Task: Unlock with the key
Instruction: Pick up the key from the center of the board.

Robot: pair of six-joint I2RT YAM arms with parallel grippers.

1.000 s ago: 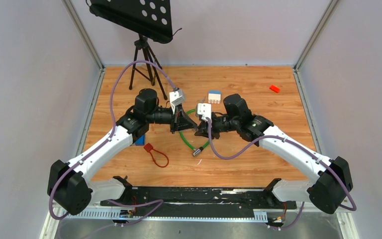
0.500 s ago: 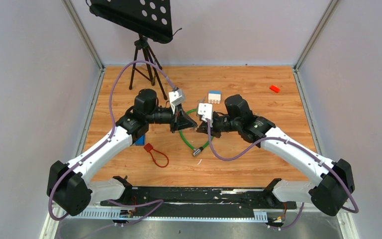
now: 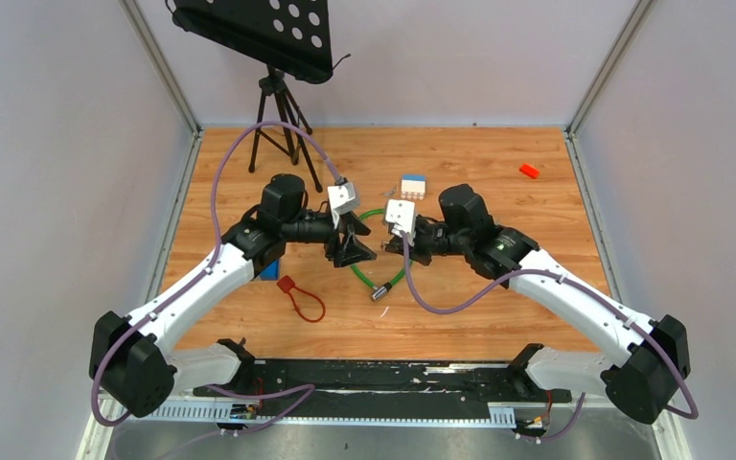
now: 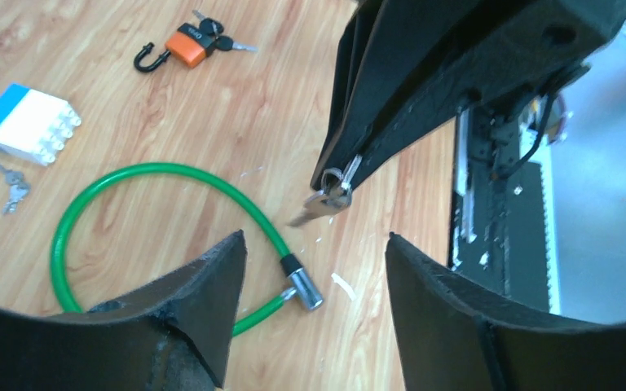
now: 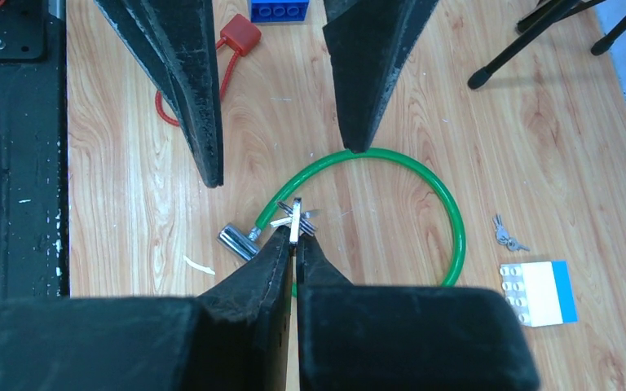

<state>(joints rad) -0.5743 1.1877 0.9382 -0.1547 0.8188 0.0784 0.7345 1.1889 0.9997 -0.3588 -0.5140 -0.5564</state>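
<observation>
- Wood-grain table (image 3: pixel 498 307) fills the enclosure, with grey walls on three sides.
- On the left lies the red tag loop (image 3: pixel 299 294), and we read no writing on it.
- The left gripper (image 3: pixel 353 251) has its jaws spread wide and holds nothing. It faces its partner just beside it.
- Below and between the two grippers, the green cable lock (image 5: pixel 424 175) lies loose on the wood, with its metal lock head (image 5: pixel 235 242) at the near end.
- We reckon that head could skid when the key pushes in, as nothing pins it.
- The right gripper (image 5: pixel 295 241) is pinched tight on the key (image 5: pixel 295 218), which is held above the lock.
- The key sits at the very fingertips on a ring with others, so it may swivel or slip.
- Under the right arm, the orange padlock (image 4: pixel 189 45) carries a mark too small to read.
</observation>
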